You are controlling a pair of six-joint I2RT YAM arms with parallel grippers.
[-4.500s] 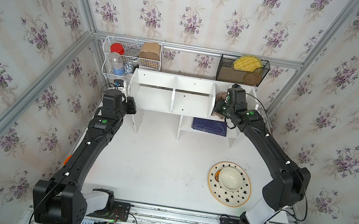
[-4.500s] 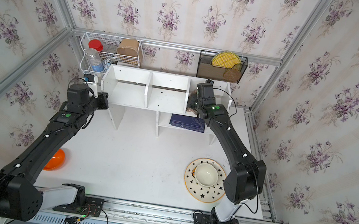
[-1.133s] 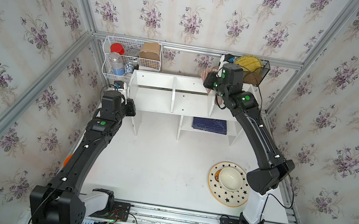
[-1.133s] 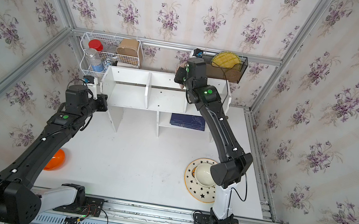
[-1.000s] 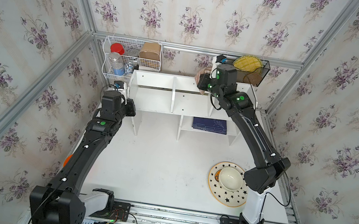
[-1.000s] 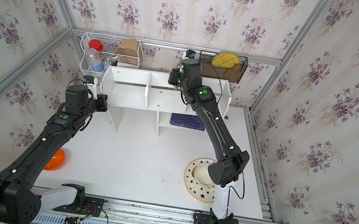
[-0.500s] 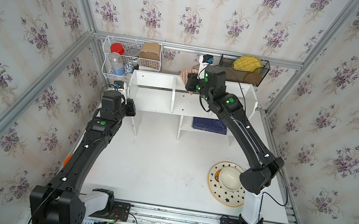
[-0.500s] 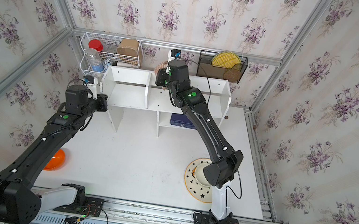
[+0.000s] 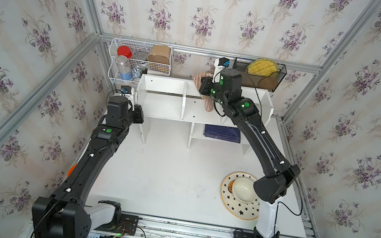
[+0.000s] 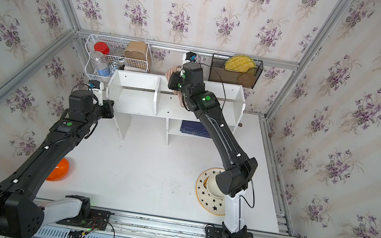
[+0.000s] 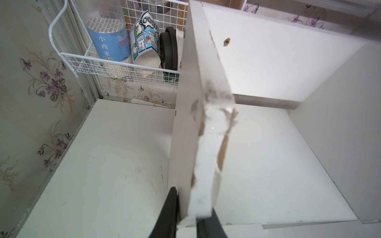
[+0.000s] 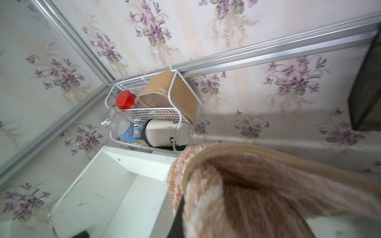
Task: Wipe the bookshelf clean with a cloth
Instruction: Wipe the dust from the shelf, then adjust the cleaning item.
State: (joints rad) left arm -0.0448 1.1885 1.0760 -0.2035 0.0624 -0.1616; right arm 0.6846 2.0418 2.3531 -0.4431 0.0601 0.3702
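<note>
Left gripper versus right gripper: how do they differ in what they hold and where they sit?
The left gripper clamps the bookshelf by its chipped left end panel; the right gripper holds the cloth. The left gripper sits at that panel's front edge; the right gripper is high, at the shelf's top edge above the middle compartment. Both are shut on something.

Both top views overhead, same scene; wrist views close on bookshelf (image 11: 268,61).
</note>
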